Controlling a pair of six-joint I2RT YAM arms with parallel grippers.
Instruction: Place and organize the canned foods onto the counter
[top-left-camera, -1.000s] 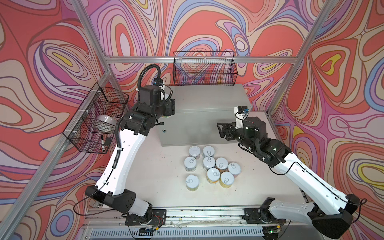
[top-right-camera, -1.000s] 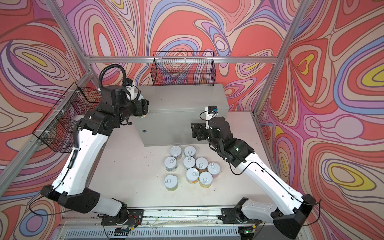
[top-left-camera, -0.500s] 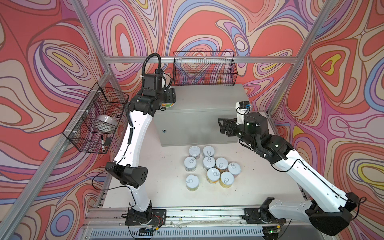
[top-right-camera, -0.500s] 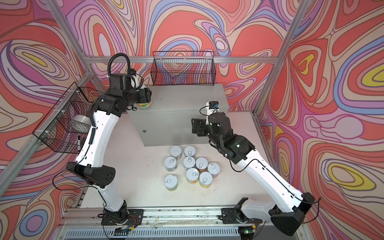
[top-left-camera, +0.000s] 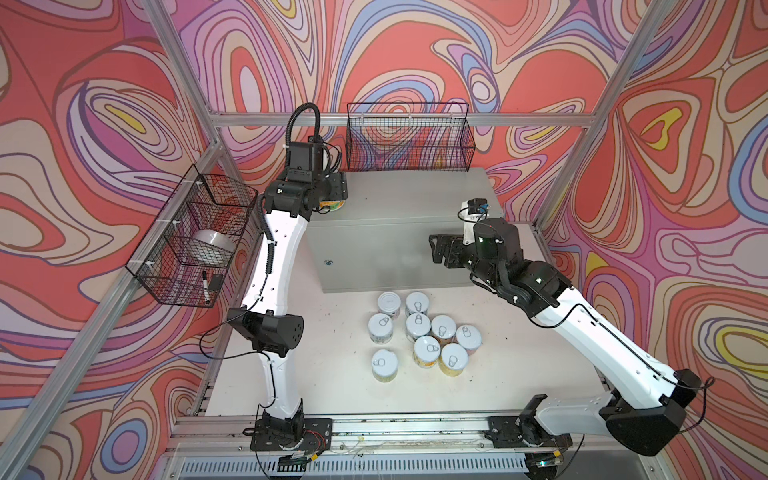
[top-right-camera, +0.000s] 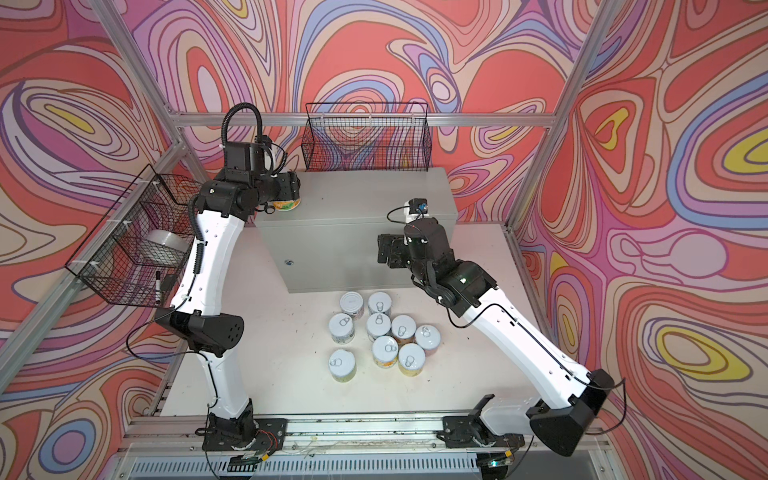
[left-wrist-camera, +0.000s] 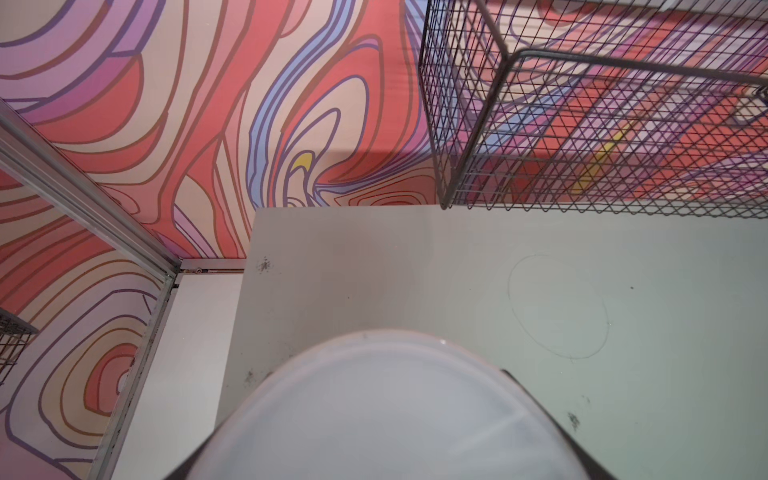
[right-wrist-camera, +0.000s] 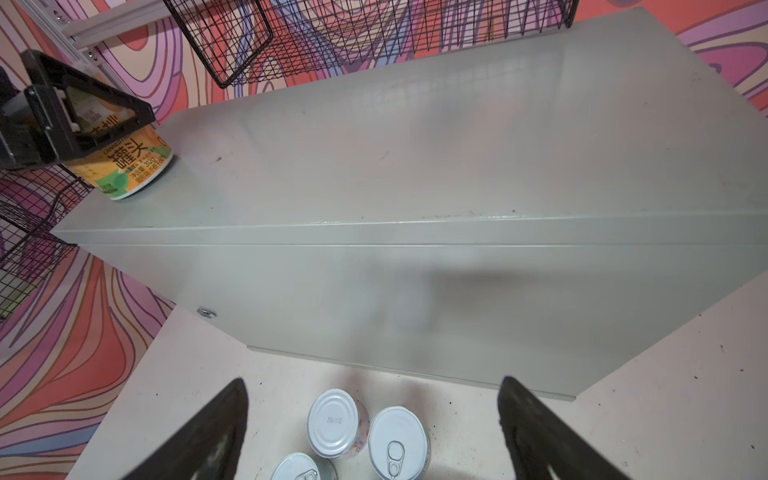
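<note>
1. Our right gripper (top-left-camera: 435, 250) hangs in front of the large light-grey rectangular metal counter (top-left-camera: 415, 199), level with its front face. The gripper's two black fingers (right-wrist-camera: 216, 436) are spread wide apart with nothing between them.
2. Lower than those fingers in the outside views, nine short cylindrical tins with silver lids (top-left-camera: 417, 325) stand upright on the white table (top-left-camera: 332, 395). They form a loose cluster near the foot of the counter.
3. Eight of them show pull-tabs. One plain-lidded tin (right-wrist-camera: 332, 419), at the edge nearest the counter, shows only a stamped date.
4. On the counter's front, toward its left end, we see a small round lock (top-left-camera: 328, 262).
5. At the left front corner of the counter's top, the left gripper (top-right-camera: 286, 195) is clamped on a yellow-and-green labelled tin (right-wrist-camera: 133, 166). The tin is upright with its base at the surface, but we cannot tell whether it is fully set down.
6. In the left wrist view its pale lid is a blur against the grey top.
7. On the left wall hangs a black wire side basket (top-left-camera: 183, 291) holding a white round object (top-left-camera: 212, 245) and a black marker (top-left-camera: 205, 284).
8. Farthest off, a long black wire rear basket (top-left-camera: 409, 166) hangs from the back rail above the counter's rear edge.
</note>
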